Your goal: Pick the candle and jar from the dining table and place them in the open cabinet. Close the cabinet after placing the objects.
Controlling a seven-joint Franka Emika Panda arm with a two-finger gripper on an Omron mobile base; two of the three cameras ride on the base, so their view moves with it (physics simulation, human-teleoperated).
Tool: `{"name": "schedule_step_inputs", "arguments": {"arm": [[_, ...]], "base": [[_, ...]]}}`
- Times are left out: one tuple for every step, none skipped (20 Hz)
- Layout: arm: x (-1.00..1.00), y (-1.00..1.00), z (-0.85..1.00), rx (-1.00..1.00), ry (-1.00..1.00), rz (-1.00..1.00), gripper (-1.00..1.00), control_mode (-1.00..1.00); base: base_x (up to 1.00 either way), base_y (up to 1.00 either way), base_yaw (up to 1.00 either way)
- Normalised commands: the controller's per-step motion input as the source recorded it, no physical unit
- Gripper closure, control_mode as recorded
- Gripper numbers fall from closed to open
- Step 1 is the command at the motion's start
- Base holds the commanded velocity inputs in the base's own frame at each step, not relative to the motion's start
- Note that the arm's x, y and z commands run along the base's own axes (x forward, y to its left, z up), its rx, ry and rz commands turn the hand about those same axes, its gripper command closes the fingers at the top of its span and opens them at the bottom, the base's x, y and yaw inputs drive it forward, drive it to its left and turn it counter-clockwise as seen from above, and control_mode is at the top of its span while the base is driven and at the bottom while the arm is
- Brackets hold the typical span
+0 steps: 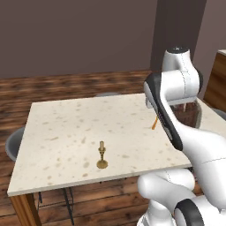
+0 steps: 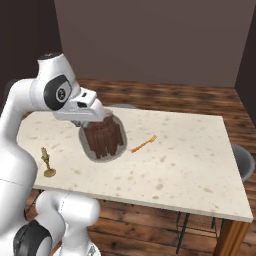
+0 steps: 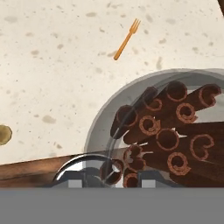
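The jar (image 2: pixel 103 139), clear glass packed with dark reddish-brown sticks, hangs tilted in the air over the dining table (image 2: pixel 190 160), and my gripper (image 2: pixel 93 120) is shut on its top. In the left base view the jar (image 1: pixel 186 113) peeks out behind my arm. Through the hand camera the jar (image 3: pixel 168 131) looms close, its lid end between my fingertips, gripper (image 3: pixel 113 179). The candle (image 1: pixel 102 155), a cream stub on a brass holder, stands upright near the table's front edge (image 1: pixel 66 128), to the jar's left; candle (image 2: pixel 47 162). The cabinet is out of view.
An orange fork (image 2: pixel 144 144) lies on the table just beyond the jar; fork (image 3: pixel 127 39). Grey chairs (image 1: pixel 13 143) (image 2: pixel 243 160) stand at the table's two ends. A brown wooden unit (image 1: pixel 218 84) is at the far right. Wood floor lies all around.
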Motion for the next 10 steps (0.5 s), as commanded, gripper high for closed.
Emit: {"name": "schedule_step_inputs", "arguments": {"arm": [[-0.41,-0.27,0.41,0.0,-0.11,-0.09,1.0,-1.0],[-0.37,-0.24,0.36,0.0,-0.09,-0.09,1.0,-1.0],[-0.4,-0.23,0.27,0.0,-0.1,-0.09,1.0,-1.0],[-0.21,-0.03,0.0,0.0,-0.06,-0.03,1.0,-1.0],[0.0,0.0,0.0,0.0,0.0,0.0,1.0,-1.0],[0.0,0.0,0.0,0.0,0.0,0.0,1.0,1.0],[0.0,0.0,0.0,0.0,0.0,0.0,1.0,1.0],[0.0,0.0,0.0,0.0,0.0,0.0,1.0,1.0],[0.0,0.0,0.0,0.0,0.0,0.0,1.0,1.0],[0.0,0.0,0.0,0.0,0.0,0.0,1.0,1.0]], "base": [[0.0,0.0,0.0],[0.0,0.0,0.0],[0.0,0.0,0.0],[0.0,0.0,0.0],[0.0,0.0,0.0],[0.0,0.0,0.0],[0.0,0.0,0.0],[-0.06,0.0,0.0],[-0.24,-0.2,-0.06],[-0.31,-0.38,-0.17]]}}
